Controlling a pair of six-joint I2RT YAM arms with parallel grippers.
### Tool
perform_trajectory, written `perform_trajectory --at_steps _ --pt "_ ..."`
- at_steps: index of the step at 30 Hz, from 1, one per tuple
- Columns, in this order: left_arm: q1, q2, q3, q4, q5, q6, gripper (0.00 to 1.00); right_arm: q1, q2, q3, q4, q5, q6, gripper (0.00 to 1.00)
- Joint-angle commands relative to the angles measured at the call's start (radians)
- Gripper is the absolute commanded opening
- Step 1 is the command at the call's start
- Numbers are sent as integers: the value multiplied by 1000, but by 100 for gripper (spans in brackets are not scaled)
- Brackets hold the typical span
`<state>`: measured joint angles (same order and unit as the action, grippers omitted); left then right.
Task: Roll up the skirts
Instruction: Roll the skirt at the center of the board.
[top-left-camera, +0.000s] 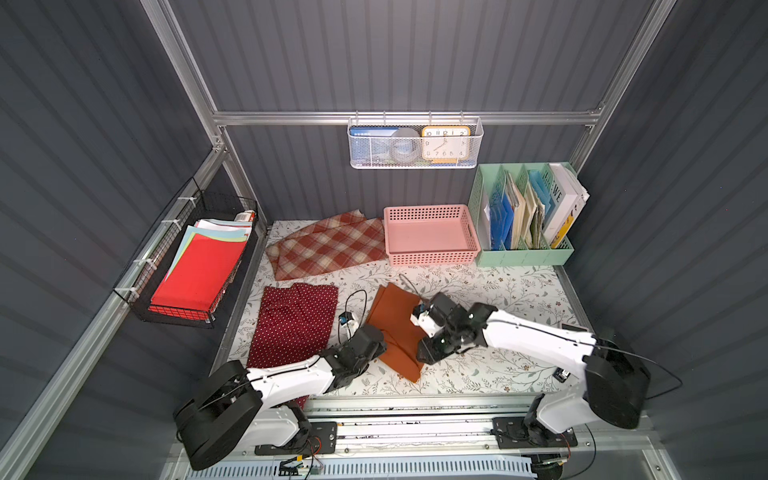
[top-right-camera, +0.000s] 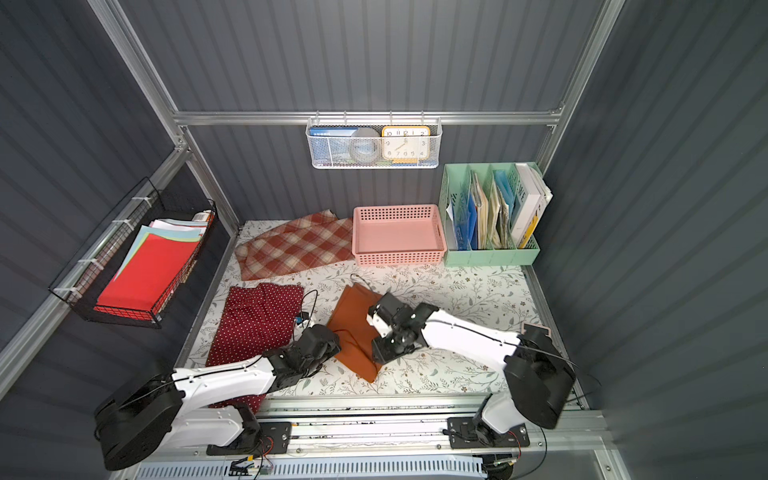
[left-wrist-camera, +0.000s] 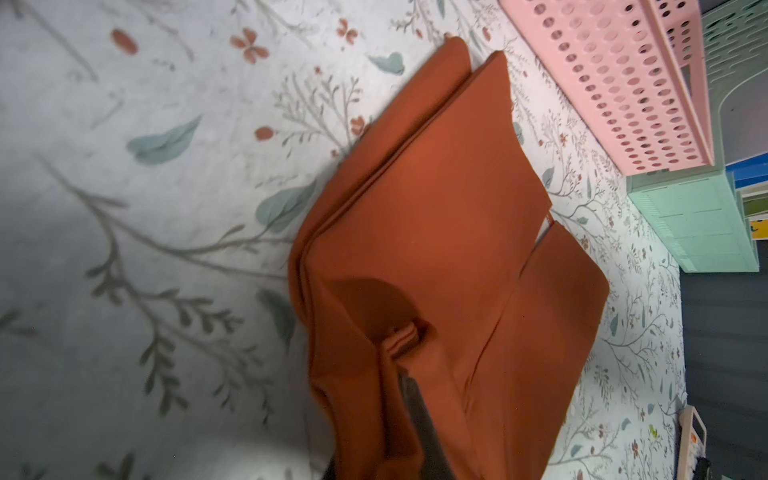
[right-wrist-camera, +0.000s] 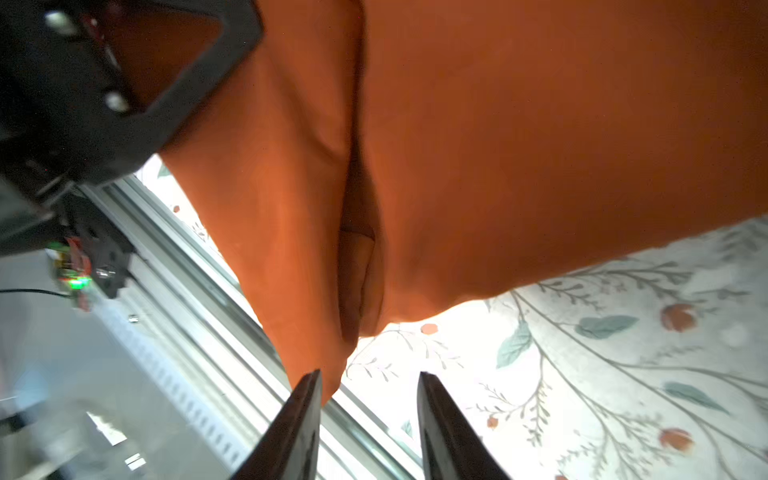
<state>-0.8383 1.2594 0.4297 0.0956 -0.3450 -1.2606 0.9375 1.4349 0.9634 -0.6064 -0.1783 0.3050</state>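
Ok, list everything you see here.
rust-orange cloth skirt: one, orange, table centre
dark red polka-dot cloth skirt: one, red, table left
red-and-cream plaid cloth skirt: one, plaid, table back
pink perforated plastic basket: one, pink, table back
mint-green file organiser: one, green, back right
white mesh basket: one, white, back wall, holding clock
black wire basket: one, black, left wall, holding paper
left tool: one, black, shut on orange skirt
right tool: one, black, open beside it

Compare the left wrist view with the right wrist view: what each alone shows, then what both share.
Left wrist only: the pink basket, the mint organizer, and the left gripper shut on the rust-orange skirt. Right wrist only: the right gripper, jaws apart, and the metal rail. Both: that skirt and the floral table cover.
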Motion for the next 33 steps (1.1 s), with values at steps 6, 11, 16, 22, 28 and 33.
perform_trajectory --at_steps 6,11,16,22,28,33 --pt "-30 23 18 -203 -38 -161 0 459 -46 -97 47 723 -58 60" --pt "-30 63 38 -177 -7 -154 0 586 39 -87 146 821 -99 68" --pt "-30 28 24 -176 8 -152 0 653 -4 -183 338 936 -156 74" --pt "-30 44 33 -174 17 -130 0 696 126 -129 270 1037 -189 75" --pt "-27 43 38 -176 10 -117 0 710 158 -91 277 1029 -213 76" --pt "-28 57 38 -150 24 -111 0 705 218 -78 319 1064 -290 76"
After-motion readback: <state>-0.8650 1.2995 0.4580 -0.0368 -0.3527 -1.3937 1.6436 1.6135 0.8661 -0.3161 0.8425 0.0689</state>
